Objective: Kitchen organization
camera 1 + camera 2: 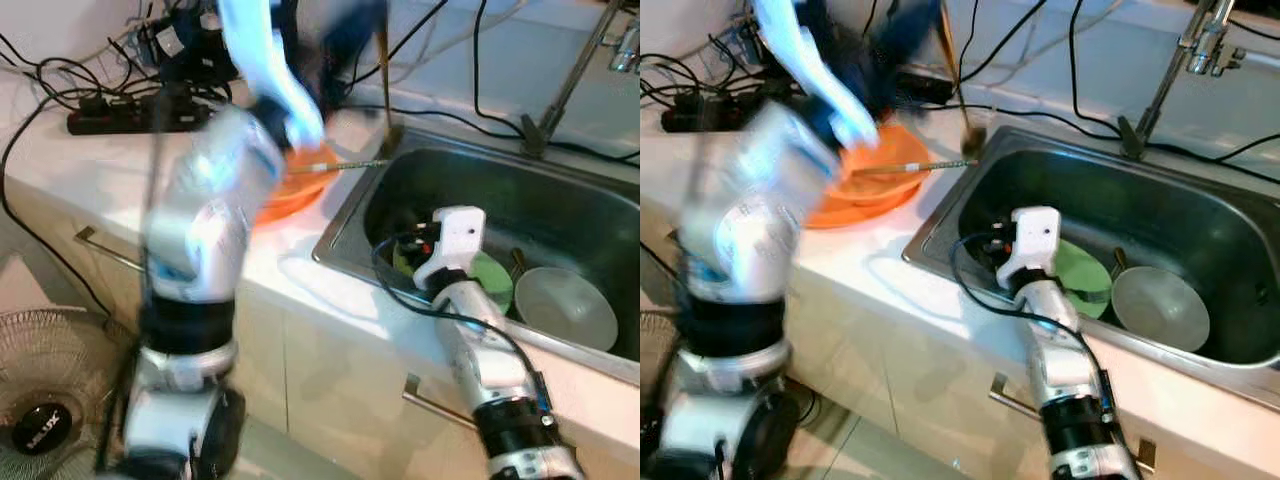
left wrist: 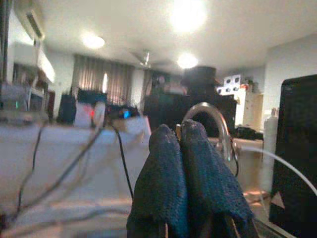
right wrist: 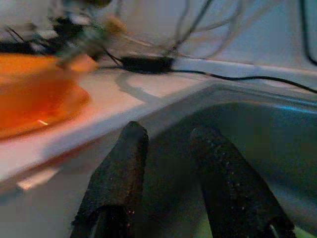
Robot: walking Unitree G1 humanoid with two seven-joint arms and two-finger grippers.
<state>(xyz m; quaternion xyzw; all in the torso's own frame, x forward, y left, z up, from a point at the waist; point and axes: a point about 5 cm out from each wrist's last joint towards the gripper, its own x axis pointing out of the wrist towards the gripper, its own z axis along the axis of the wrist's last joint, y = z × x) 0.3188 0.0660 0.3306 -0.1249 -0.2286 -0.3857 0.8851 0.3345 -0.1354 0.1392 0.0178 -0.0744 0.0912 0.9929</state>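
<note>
Reaching into the sink (image 1: 560,215), the right gripper (image 3: 168,163) is held narrowly parted and empty, the green plate (image 1: 1085,275) just beyond it. The left gripper (image 2: 181,163) is pressed shut, raised above the orange plates (image 1: 865,190); a blurred swing could knock them off.

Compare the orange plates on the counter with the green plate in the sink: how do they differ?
The orange plates sit stacked on the white counter left of the sink; the green plate lies down in the basin, beside a grey bowl. The orange ones carry a utensil across them and are partly hidden by the blurred left arm; the right arm partly covers the green one. Both are round dishes.
</note>
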